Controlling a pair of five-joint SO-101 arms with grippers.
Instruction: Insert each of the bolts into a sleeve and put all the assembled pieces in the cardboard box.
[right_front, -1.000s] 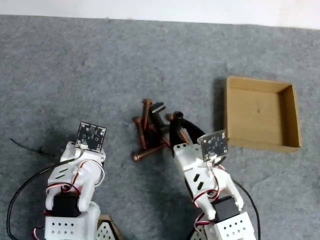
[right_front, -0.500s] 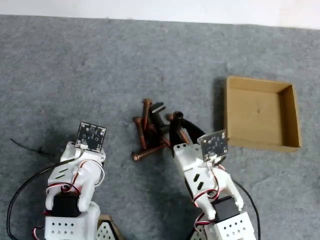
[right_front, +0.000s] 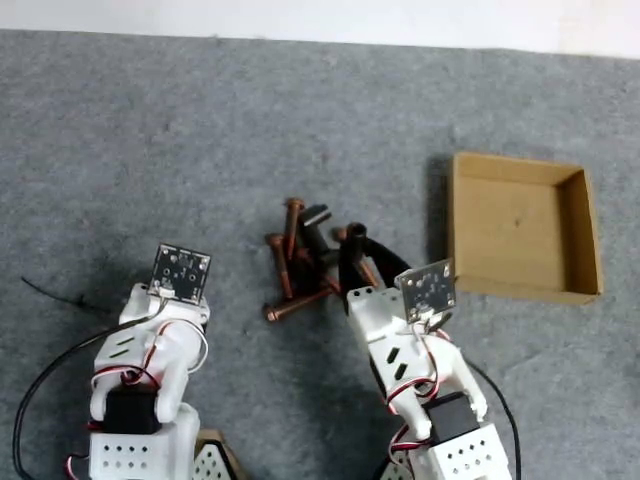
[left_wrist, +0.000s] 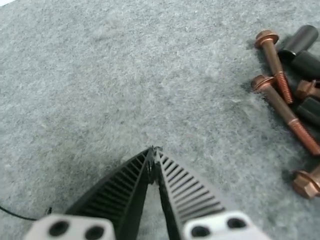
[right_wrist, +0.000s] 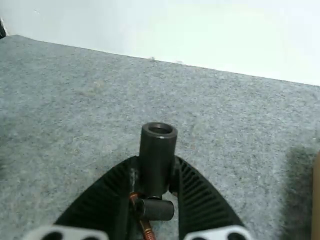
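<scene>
Cardboard box near the desk's right edge lies empty, so no piece looks finished; copper bolts and black sleeves sit heaped mid-desk; right end effector clamps one upright sleeve; left end effector is closed, empty; grey felt covers the desk; white wall beyond its far edge.

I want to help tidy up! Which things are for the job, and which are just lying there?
For the job: copper bolts, black sleeves, the sleeve held in the right gripper, cardboard box.
Just there: grey mat, thin black wire.
</scene>
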